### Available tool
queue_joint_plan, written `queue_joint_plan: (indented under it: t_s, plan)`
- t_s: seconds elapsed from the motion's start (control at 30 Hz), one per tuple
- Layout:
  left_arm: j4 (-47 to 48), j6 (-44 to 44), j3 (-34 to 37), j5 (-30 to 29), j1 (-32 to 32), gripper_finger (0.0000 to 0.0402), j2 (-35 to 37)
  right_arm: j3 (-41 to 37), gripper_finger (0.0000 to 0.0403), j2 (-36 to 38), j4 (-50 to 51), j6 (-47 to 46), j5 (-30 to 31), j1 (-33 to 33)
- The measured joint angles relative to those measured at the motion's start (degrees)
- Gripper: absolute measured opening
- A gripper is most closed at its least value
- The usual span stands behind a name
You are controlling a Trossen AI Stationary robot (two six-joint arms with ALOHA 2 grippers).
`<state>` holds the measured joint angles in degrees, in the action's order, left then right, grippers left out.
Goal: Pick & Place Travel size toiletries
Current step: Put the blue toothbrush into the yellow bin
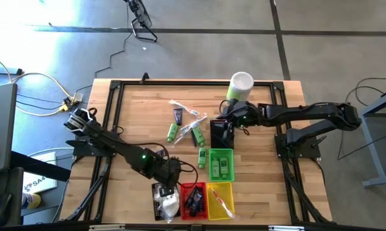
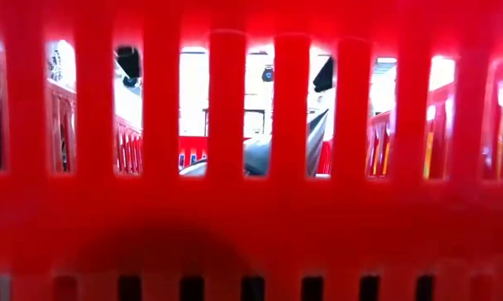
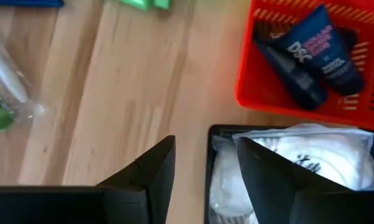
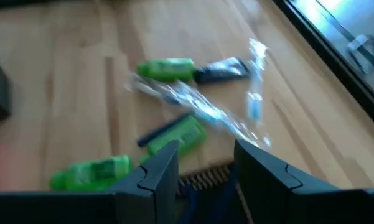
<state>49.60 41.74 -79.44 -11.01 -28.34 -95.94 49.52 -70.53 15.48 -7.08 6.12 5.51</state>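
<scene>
Jaws of the left gripper point(image 3: 202, 171) stand parted with nothing between them, poised above the far rim of the black basket point(image 3: 219, 132); one finger point(image 3: 143, 174) hangs over bare wood, the other over the basket. Jaws of the right gripper point(image 4: 202, 168) are likewise parted and empty, hovering over the middle of the bench point(image 1: 135, 122), just beside a dark blue item lying beneath them.

Both arms reach inward over the wooden bench. The left arm point(image 1: 112, 147) crosses from the left edge toward the front row of baskets; the right arm point(image 1: 295, 115) extends from the right edge toward the centre. A tall green-and-white canister point(image 1: 240, 86) stands at the far side, near the right arm's wrist.

Baskets sit along the front: the black basket holds white crinkly pouches point(image 3: 311, 155); the red basket point(image 1: 193, 200) next to it holds at least three dark tubes point(image 3: 314, 53); the yellow basket point(image 1: 219, 200) holds a thin clear-wrapped stick; the green basket point(image 1: 220, 164) behind them holds small green bottles. The low view is almost wholly filled by the red basket's slotted wall point(image 2: 251, 209).

Loose toiletries remain on the bench centre: green bottles point(image 4: 165, 68), a dark blue tube point(image 4: 221, 71) and clear-wrapped sticks point(image 4: 255, 87), lying close together, some touching.
</scene>
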Motion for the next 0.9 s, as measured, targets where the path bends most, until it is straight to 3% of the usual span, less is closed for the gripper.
queue_joint_plan:
  t_s: [0.27,0.9]
  plan:
    - [-0.15,0.57,-0.17,-0.43,0.22,0.0168,0.0,0.0,0.0148,1.12,4.15,-1.89,10.04,-2.71]
    - [-0.6,0.72,-0.17,4.19,0.19,0.0168,0.0,0.0,0.0148,1.14,1.39,-0.23,10.31,-2.9]
